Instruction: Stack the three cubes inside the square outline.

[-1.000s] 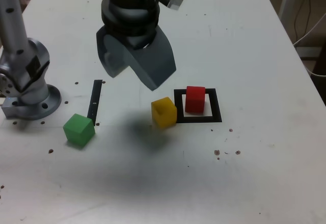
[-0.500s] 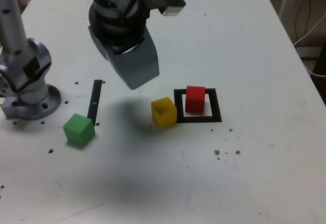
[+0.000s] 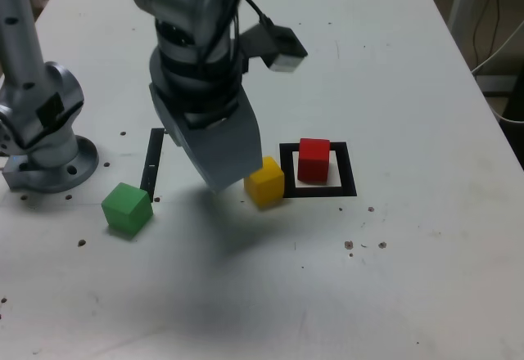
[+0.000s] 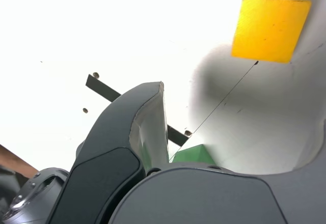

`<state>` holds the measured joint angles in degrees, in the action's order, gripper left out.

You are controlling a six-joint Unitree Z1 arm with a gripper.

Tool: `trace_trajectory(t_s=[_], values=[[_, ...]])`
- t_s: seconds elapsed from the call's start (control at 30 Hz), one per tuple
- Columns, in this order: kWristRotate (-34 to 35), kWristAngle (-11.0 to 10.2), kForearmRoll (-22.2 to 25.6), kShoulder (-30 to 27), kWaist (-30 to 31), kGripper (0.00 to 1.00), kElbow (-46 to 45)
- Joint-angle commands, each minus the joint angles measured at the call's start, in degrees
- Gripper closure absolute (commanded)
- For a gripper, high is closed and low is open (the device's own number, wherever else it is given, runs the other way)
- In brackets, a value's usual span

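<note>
The red cube [image 3: 313, 159] stands inside the square outline [image 3: 349, 173]. Against the outline's edge on the exterior view's left sits the yellow cube [image 3: 266, 182], also seen in the wrist view [image 4: 270, 28]. Further to the exterior view's left, the green cube [image 3: 127, 209] sits alone; the wrist view catches a part of it [image 4: 191, 154] between the jaws. My gripper [image 3: 219, 172] hangs low just to the exterior view's left of the yellow cube, partly covering it. In the wrist view the gripper [image 4: 239, 112] is open and holds nothing.
A narrow black strip [image 3: 152, 162] lies between the green cube and the gripper, also visible in the wrist view [image 4: 107, 89]. The arm's metal base [image 3: 45, 143] stands at the exterior view's left. Small dark specks dot the white table [image 3: 393, 278].
The gripper swung a little to the exterior view's left, then came down close beside the yellow cube. It stayed open. The three cubes have not moved.
</note>
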<state>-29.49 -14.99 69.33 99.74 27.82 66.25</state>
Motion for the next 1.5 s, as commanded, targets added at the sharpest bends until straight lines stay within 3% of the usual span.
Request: trace_trajectory(t_s=[0.0,0.6,1.03,1.47], values=[[-0.05,0.16,-0.81,1.19,0.07,0.01,0.73],[-0.19,-0.73,-8.74,5.1,-0.51,0.05,1.08],[-0.17,-4.49,-11.89,8.29,-2.51,0.06,-0.47],[0.33,-5.3,-13.02,6.96,-2.51,0.29,-1.7]])
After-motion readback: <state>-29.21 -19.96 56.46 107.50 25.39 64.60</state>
